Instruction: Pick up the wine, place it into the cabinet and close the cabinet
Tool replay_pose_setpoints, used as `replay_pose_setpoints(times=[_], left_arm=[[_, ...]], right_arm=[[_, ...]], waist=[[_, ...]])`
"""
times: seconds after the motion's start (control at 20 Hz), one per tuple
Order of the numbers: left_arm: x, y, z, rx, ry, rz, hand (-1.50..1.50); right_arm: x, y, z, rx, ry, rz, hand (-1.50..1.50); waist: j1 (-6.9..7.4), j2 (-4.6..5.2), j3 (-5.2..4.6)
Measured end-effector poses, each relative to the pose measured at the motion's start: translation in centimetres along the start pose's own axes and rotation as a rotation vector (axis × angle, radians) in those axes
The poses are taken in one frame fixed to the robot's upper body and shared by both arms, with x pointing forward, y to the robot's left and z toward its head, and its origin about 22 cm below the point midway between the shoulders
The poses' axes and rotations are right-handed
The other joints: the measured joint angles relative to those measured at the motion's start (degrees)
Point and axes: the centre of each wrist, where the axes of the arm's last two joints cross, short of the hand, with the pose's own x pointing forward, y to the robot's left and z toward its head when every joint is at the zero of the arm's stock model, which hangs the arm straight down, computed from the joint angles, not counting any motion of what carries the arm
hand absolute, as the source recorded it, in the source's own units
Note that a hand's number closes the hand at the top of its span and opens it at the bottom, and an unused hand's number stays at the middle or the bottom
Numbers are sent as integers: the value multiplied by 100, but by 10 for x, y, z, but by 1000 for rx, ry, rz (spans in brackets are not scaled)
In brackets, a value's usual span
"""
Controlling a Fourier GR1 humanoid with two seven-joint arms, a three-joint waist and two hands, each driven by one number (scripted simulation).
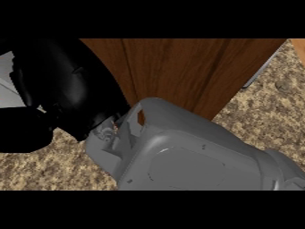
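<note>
**Entry: cabinet door, one arm raised against it**

Item 1. Cabinet door point(181, 71): a brown wood panel with vertical grain, filling the upper middle of the head view. It is the landmark for every entry below. A slim grey object on the counter shows past its right edge.

Item 2. Hand point(56, 98): a large black mass at the door's left edge, so close to the camera that it overlaps the panel. Whether its fingers are spread, pressed together or curled round anything cannot be told; it shows only as a dark shape. Which of the robot's hands it is cannot be settled from this view.

Item 3. Forearm point(194, 156): grey casing directly below the door, running from the lower right up to the black hand. Its placement suggests the arm is raised at the panel in order to work it, probably pushing it shut, though contact is not visible.

Item 4. Counter point(267, 125): speckled beige stone, showing to the right of the door and below it on both sides of the forearm.

Item 5. Wine: not visible anywhere. It may already stand behind the door inside the cabinet, or be hidden by the hand; neither can be confirmed.

Item 6. Second hand: not in view.
</note>
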Motion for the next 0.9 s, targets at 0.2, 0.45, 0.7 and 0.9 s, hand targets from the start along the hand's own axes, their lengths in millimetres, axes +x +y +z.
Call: replay_pose_setpoints(times=[0.2,0.45,0.7,0.9], left_arm=[[9,11,1,0,1,-6,150],[14,16,-1,-5,-9,-10,150],[18,15,-7,3,-24,-12,150],[20,14,-10,0,-27,-13,150]], right_arm=[[-19,-19,-31,-60,37,9,150],[-41,-32,-50,-80,27,40,150],[-55,-34,-53,-52,-10,72,150],[-66,-39,-52,-38,-60,84,150]], waist=[[-13,12,1],[3,-103,-4],[-9,-218,-28],[37,-267,-55]])
